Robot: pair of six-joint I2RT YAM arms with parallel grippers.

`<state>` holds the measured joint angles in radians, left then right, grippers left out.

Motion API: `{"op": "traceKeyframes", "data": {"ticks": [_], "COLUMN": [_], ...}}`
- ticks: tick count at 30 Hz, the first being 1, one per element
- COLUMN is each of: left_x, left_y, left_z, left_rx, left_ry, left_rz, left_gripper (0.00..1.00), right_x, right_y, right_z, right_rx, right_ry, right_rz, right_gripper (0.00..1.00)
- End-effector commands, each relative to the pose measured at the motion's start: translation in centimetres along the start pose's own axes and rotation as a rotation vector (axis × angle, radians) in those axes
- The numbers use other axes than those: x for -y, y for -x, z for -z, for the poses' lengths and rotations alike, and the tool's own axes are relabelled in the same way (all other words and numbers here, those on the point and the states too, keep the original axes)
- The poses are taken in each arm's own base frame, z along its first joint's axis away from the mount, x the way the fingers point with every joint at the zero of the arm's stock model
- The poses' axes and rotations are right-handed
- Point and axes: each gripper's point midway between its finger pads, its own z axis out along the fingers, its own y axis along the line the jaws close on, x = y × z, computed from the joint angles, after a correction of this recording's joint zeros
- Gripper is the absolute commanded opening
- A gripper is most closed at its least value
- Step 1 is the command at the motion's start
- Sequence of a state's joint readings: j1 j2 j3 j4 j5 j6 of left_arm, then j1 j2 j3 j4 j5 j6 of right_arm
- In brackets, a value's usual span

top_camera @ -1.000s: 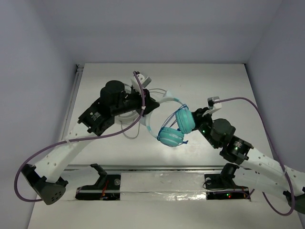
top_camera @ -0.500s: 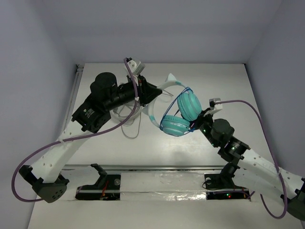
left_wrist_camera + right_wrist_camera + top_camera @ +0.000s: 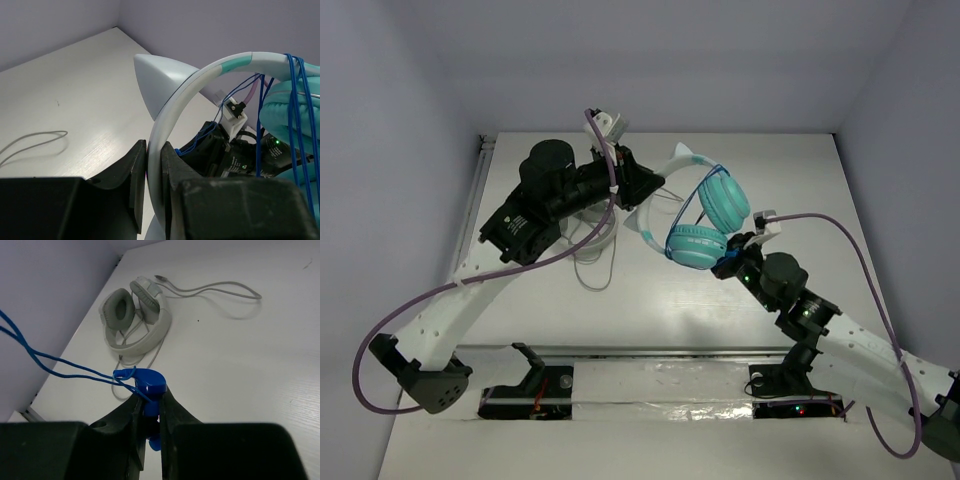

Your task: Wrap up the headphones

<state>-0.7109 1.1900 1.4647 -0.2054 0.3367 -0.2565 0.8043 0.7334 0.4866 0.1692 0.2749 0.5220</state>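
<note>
Left gripper (image 3: 154, 152) was clamped on the white headband (image 3: 200, 80) of the teal cat-ear headphones (image 3: 705, 225), holding them up off the table (image 3: 790, 180) around the middle, a bit toward the far edge. Right gripper (image 3: 150, 407) was pinched tight on the blue plug (image 3: 148, 381) of the thin blue cord (image 3: 65, 365), with strands running over the ear cups (image 3: 722, 200). A grey headset (image 3: 135, 315) lay near the left edge

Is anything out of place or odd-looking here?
Nothing looks broken. The teal headphones hang in mid-air, the left gripper clamping the headband and the right gripper pinching the blue cord by its end. The one stray thing: a second, grey headset lying on the table with its cord sprawled loose.
</note>
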Motion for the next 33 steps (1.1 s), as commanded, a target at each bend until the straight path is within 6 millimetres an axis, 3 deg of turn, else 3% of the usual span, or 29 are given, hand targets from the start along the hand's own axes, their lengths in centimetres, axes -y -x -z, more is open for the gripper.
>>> {"op": "traceKeyframes", "data": {"ticks": [1,4,5,6,7,8,9,14,18,24,28,33], "left_x": [1.4,-0.6,-0.9,-3.2,-4.0,-4.4,-6.4,-10.5,-11.8,-14.9,-17.3,-19.7], "left_y": [4.7,3.8,5.0,2.4,1.6,2.0,-0.1,-0.7,-0.5,-2.6,-5.7,-10.3], "left_z": [0.2,-1.2,-1.4,-2.3,-2.6,-2.7,-3.1,-4.4,-5.8,-7.3,-8.0,-7.1], "left_rx": [0.155,0.186,0.263,0.255,0.270,0.328,0.334,0.412,0.448,0.451,0.388,0.316], "left_ry": [-0.034,0.042,0.047,0.125,0.149,0.151,0.217,0.365,0.402,0.514,0.613,0.717], "left_rz": [0.050,0.161,0.182,0.272,0.310,0.332,0.361,0.402,0.423,0.428,0.379,0.328], "left_gripper": [0.00,0.00,0.00,0.00,0.00,0.00,0.00,0.00,0.00,0.00,0.00,0.00], "right_x": [-0.6,-0.6,-0.7,-1.0,-0.9,-1.1,-1.2,-0.7,-1.0,-2.0,-3.5,-6.1], "right_y": [0.8,0.0,-0.3,-0.4,-1.1,-1.3,-1.5,-3.2,-3.7,-6.1,-6.4,-4.3], "right_z": [-0.3,-0.7,-0.8,-0.9,-1.0,-1.0,-1.0,-0.7,-0.8,-1.1,-1.1,-1.0], "right_rx": [0.041,0.016,0.006,0.003,-0.015,-0.021,-0.021,-0.059,-0.073,-0.143,-0.186,-0.207], "right_ry": [0.031,0.032,0.038,0.052,0.051,0.059,0.070,0.067,0.082,0.092,0.107,0.153], "right_rz": [-0.026,-0.037,-0.043,-0.055,-0.077,-0.086,-0.097,-0.134,-0.153,-0.138,-0.097,-0.100], "right_gripper": [0.02,0.00,0.00,0.00,0.00,0.00,0.00,0.00,0.00,0.00,0.00,0.00]}}
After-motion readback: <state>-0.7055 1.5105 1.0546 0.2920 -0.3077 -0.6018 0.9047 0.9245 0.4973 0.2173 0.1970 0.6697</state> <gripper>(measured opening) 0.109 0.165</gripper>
